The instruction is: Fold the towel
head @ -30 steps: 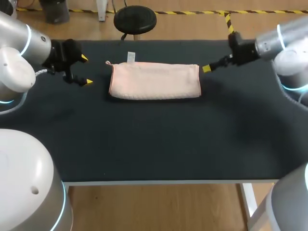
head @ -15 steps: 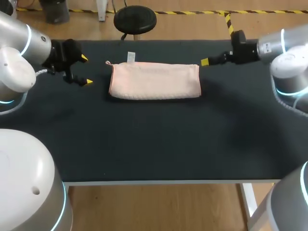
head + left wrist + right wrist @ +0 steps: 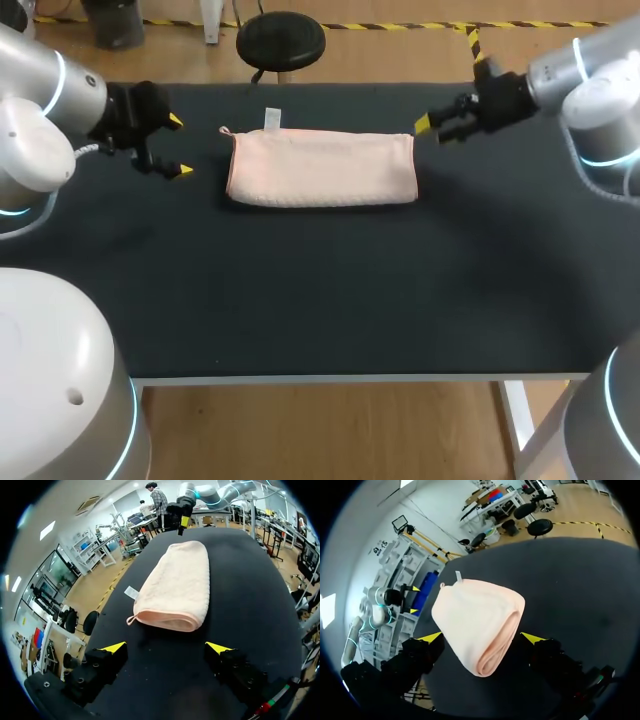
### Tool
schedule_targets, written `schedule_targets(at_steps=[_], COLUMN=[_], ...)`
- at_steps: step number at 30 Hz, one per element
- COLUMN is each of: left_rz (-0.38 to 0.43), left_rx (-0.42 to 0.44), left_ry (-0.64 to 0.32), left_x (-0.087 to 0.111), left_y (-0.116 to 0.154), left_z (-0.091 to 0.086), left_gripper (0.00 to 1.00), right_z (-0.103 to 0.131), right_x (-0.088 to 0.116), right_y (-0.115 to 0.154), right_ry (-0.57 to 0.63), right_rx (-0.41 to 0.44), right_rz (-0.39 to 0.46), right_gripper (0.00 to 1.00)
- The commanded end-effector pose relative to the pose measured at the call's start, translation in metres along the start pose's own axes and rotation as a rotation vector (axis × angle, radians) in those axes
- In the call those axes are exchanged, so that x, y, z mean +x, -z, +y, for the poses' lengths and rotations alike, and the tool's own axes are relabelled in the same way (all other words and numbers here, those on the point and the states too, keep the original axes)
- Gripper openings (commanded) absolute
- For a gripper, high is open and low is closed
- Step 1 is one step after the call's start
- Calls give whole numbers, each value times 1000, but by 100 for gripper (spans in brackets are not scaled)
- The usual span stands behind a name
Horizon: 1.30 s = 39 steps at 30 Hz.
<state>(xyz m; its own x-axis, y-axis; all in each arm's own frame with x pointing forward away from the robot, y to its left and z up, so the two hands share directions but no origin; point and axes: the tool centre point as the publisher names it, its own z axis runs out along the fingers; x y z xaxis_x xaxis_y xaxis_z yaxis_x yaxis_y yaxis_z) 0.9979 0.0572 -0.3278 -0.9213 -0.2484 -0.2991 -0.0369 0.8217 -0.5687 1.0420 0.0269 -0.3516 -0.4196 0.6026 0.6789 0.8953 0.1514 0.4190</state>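
Head view shows the pink towel (image 3: pixel 320 168) lying flat on the black table (image 3: pixel 330 290), toward the far side, folded into a long rectangle with its rounded fold on the near edge; a small white tag (image 3: pixel 272 119) sticks out at its far edge, near the left end; we see a little loop (image 3: pixel 224 130) at the far left corner. Left gripper (image 3: pixel 180 146) sits just off the towel's left end, apart from it, fingers spread wide, nothing held; left wrist view confirms this, both yellow tips well apart over bare table, towel's short end ahead of them, not touching. Right gripper (image 3: pixel 435 130) is just beside the towel's far right corner, a gap between them; fingers parted, nothing gripped; in right wrist view the towel's rolled end lies ahead of and between the spread tips; we see no contact with either finger.
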Motion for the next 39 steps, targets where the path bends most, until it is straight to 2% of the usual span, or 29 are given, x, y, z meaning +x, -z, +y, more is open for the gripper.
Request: schedule_targets(at_steps=[1, 13, 20, 39], left_rz=[1, 1, 1, 1], left_rx=[7, 7, 7, 7], left_ry=[-3, -3, -3, -3], left_x=[0, 0, 0, 0], left_y=[0, 0, 0, 0], left_z=[2, 2, 2, 2], left_gripper=[100, 100, 100, 100], right_z=[6, -9, -15, -29], right_x=[-11, -15, -18, -20], right_y=[-14, -23, -29, -50], right_ry=[-26, -77, -103, -165], right_rx=[122, 155, 183, 179], right_rz=[7, 60, 60, 105], right_gripper=[100, 100, 100, 100])
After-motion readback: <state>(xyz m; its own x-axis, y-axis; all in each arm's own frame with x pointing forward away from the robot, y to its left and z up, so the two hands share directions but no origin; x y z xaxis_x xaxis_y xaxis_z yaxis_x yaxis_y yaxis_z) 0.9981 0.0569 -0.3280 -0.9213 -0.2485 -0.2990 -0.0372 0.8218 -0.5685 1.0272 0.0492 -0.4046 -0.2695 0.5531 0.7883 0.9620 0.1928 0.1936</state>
